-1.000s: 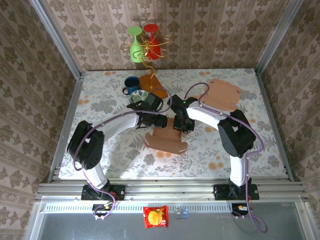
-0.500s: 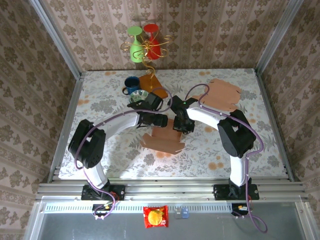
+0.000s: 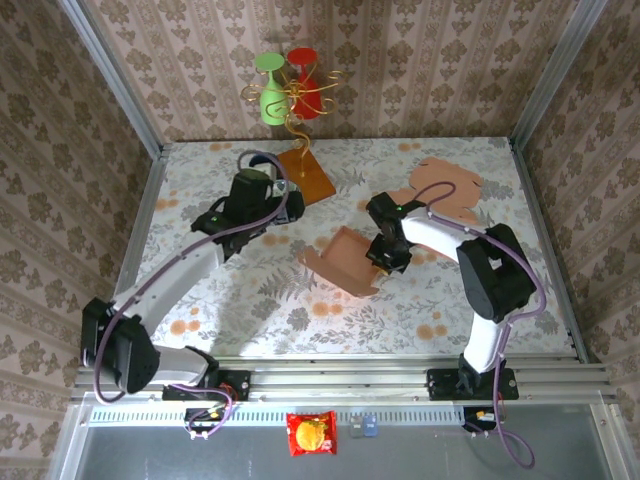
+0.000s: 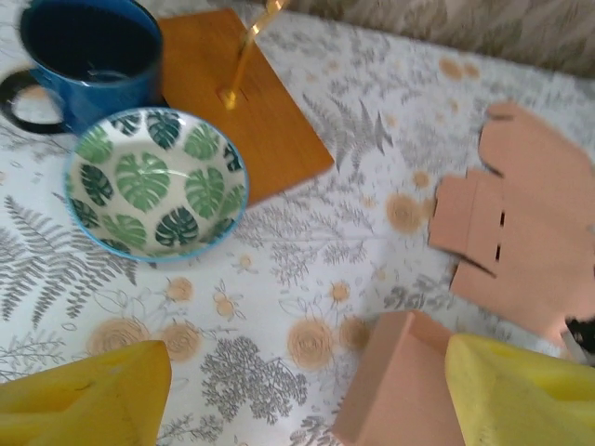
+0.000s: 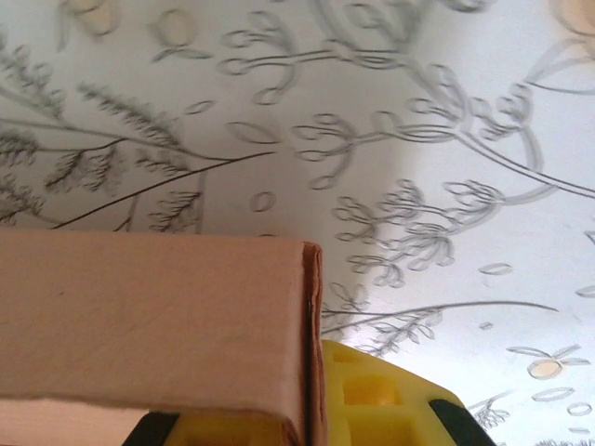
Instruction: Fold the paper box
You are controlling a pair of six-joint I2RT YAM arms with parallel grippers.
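From the overhead camera I see the paper box point(image 3: 345, 260) near the middle of the worktop point(image 3: 250, 290). It is partly folded and sits tilted, with one low wall raised along its far edge. My right tool point(image 3: 388, 258) is at the box's right edge and is clenched on the side wall there. On the right wrist camera the cardboard lies flat against my yellow finger point(image 5: 372, 400), with the corner of the box just above it.

My left tool point(image 4: 307, 372) is released. Its two yellow fingers stand wide apart at the bottom corners of the wrist view with nothing between them, and it hangs above the worktop, clear of the box. A corner of the box shows just inside the right-hand finger.

Ahead of the left tool I see a leaf-patterned bowl point(image 4: 153, 181) with a blue cup point(image 4: 88, 51) touching it behind. Beside them is a wooden base point(image 4: 251, 111) with a gold wire stem rising from it. From above, that stem carries a green glass point(image 3: 268, 90) and a red glass point(image 3: 305, 70). A second, flat cardboard blank point(image 3: 445, 190) lies unfolded at the far right of the worktop, apart from the box. A red snack packet point(image 3: 311, 433) sits below the front rail.
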